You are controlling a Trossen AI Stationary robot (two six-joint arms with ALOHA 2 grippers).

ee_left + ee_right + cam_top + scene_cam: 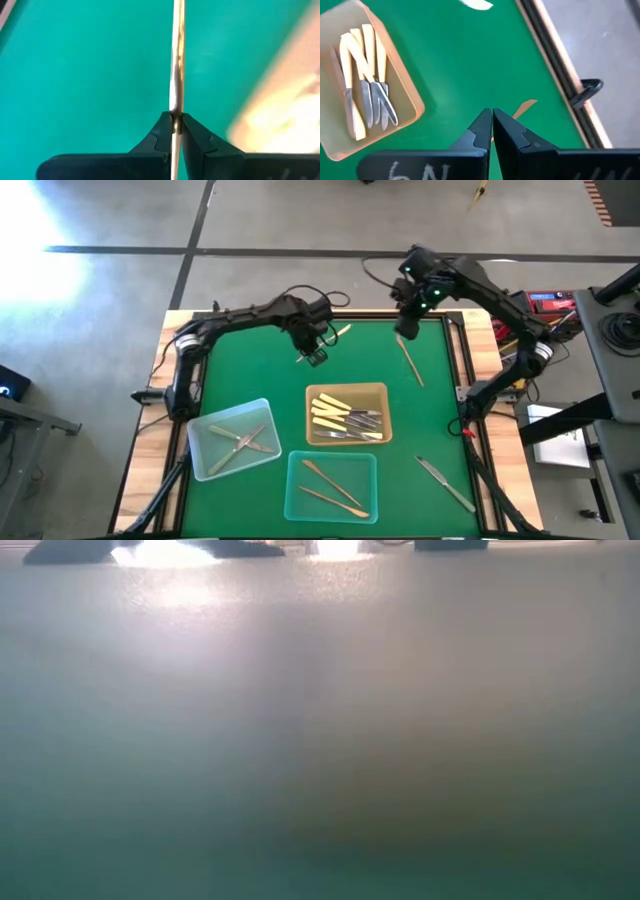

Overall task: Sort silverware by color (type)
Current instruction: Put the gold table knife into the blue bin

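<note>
Green mat (pixel 250 370), left hand (pixel 175 125) pinching cutlery piece (pixel 177 65)

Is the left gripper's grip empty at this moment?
No. In the left wrist view the left gripper is shut on a slim cutlery piece that runs out from between its fingertips over the green mat.

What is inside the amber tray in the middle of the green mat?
Inside the amber tray lie several cream-handled pieces with silver ends, overlapping in a loose pile. Their exact count and types cannot be told, because they cover one another.
</note>
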